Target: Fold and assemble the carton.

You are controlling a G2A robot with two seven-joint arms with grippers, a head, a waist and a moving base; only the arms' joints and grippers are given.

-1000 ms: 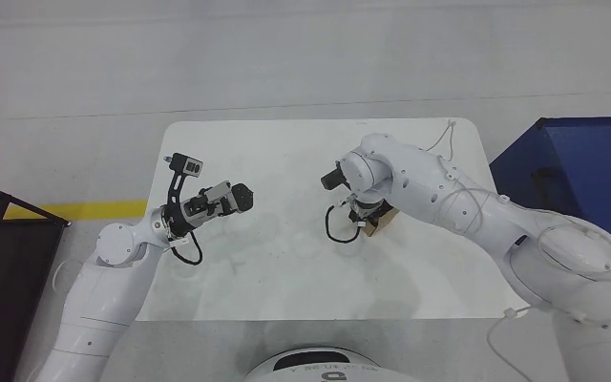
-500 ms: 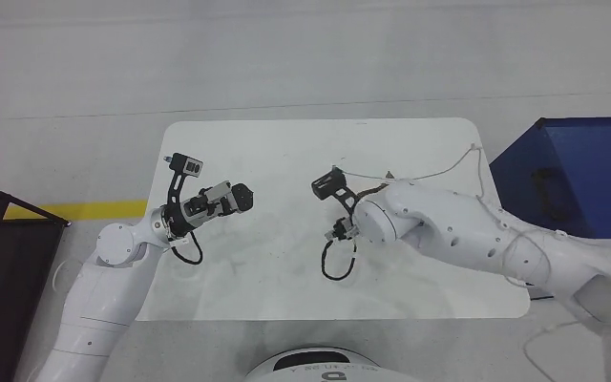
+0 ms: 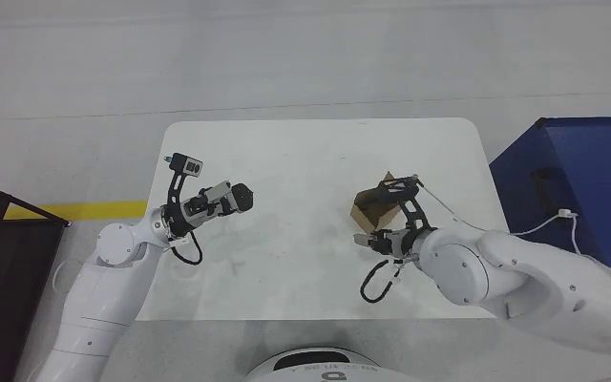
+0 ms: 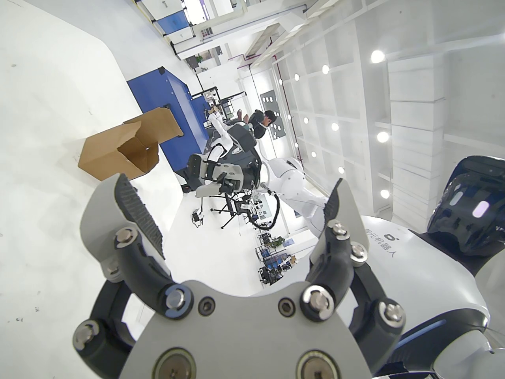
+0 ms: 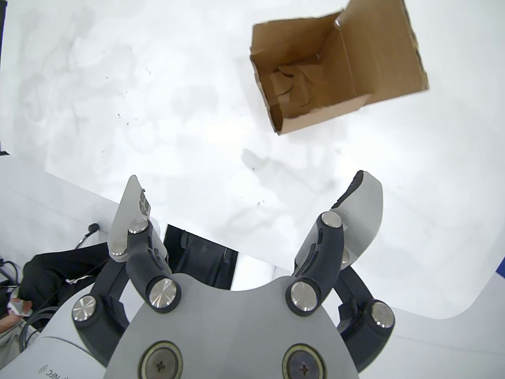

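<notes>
Carton point(image 3: 375, 208) sits upright on table point(image 3: 286, 153), in the right half, approx midway btwn far and near edges. Top is open w/ one flap point(image 5: 384, 47) standing up; folded bottom flaps show inside. R gripper point(image 5: 248, 181) is over the table on the near-edge side of the carton, close but not touching, fingers spread wide, nothing held. L gripper point(image 3: 241, 198) is over the left half, well apart from the carton, raised off the surface, fingers point(image 4: 134, 214) also wide and empty.
</notes>
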